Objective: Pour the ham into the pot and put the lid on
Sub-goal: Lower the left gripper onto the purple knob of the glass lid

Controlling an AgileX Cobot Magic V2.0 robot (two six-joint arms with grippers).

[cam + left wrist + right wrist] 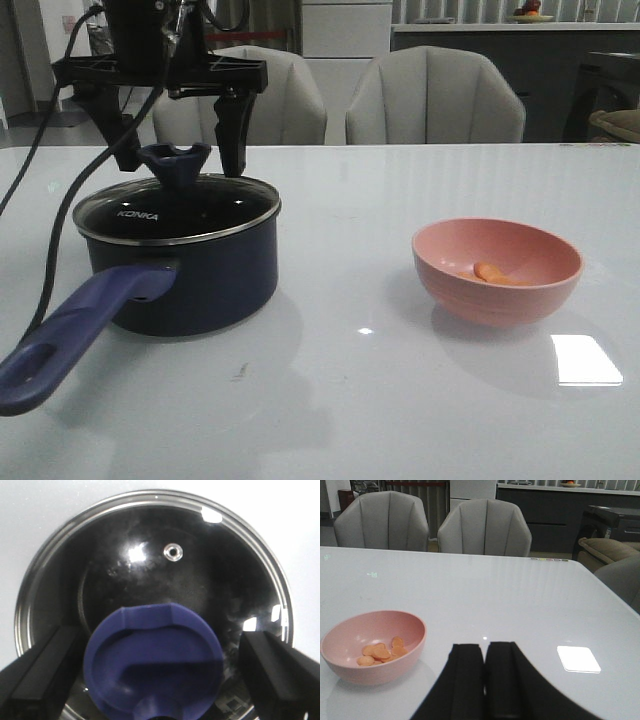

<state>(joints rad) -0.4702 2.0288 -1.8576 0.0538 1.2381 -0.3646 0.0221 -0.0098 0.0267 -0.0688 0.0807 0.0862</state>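
The dark navy pot (215, 285) stands at the left of the table, its purple-blue handle (70, 335) pointing toward the front. The glass lid (190, 212) with "KONKA" lettering rests on the pot's rim; it also shows in the left wrist view (165, 575). My left gripper (182, 160) is open, its fingers (42, 672) wide on either side of the blue knob (152, 665), not touching it. The ham (380, 652) lies as several orange slices in the pink bowl (380, 672), seen at the right in the front view (500, 300). My right gripper (484, 650) is shut and empty, low over the table beside the bowl.
The white table (350, 400) is glossy with a bright window reflection (585, 360). Two grey chairs (435, 95) stand behind its far edge. The left arm's cables (50, 200) hang beside the pot.
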